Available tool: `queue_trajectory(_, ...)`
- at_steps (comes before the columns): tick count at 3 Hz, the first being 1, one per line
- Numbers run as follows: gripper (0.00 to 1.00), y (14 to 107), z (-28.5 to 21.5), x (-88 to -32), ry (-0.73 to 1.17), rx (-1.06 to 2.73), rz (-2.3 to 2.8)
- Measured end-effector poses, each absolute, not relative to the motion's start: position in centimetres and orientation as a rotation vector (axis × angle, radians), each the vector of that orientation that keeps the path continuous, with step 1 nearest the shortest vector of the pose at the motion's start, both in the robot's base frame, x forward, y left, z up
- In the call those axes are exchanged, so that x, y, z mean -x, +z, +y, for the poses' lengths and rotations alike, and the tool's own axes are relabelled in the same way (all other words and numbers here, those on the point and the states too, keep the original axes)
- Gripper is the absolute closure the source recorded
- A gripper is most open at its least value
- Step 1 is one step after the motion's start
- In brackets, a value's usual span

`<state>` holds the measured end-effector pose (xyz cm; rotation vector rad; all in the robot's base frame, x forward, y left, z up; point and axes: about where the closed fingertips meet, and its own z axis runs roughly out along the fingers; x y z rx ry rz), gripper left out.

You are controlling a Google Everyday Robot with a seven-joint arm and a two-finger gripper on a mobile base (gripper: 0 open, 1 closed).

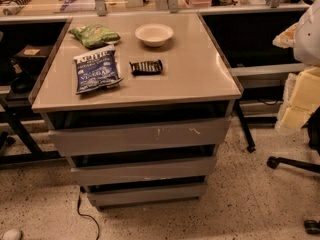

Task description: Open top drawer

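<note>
The top drawer (140, 136) is the widest grey front of the cabinet, just under the tabletop (200, 79). It has no handle and bears small pale scratches right of centre. A dark gap runs along above it, and its front stands about in line with the cabinet. Two narrower grey drawer fronts (145, 170) sit below it. My gripper shows at the right of the camera view. A white rounded shape (307, 34) at the right edge may be part of my arm.
On the tabletop lie a blue chip bag (97, 70), a green bag (95, 35), a white bowl (154, 34) and a black snack bar (146, 67). My gripper's yellow fingers and a chair base (295, 164) are at right. A black cable (85, 214) lies on the floor.
</note>
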<state>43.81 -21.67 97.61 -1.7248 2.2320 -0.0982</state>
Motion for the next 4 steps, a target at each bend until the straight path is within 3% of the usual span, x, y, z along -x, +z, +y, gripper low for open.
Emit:
queue_trajectory(2, 0.0, 97.1, -21.2, -43.5, -0.105, 1.744, 2.211)
queue_trajectory(4, 0.0, 88.8, -17.0, -42.4, 0.024, 1.783, 2.199)
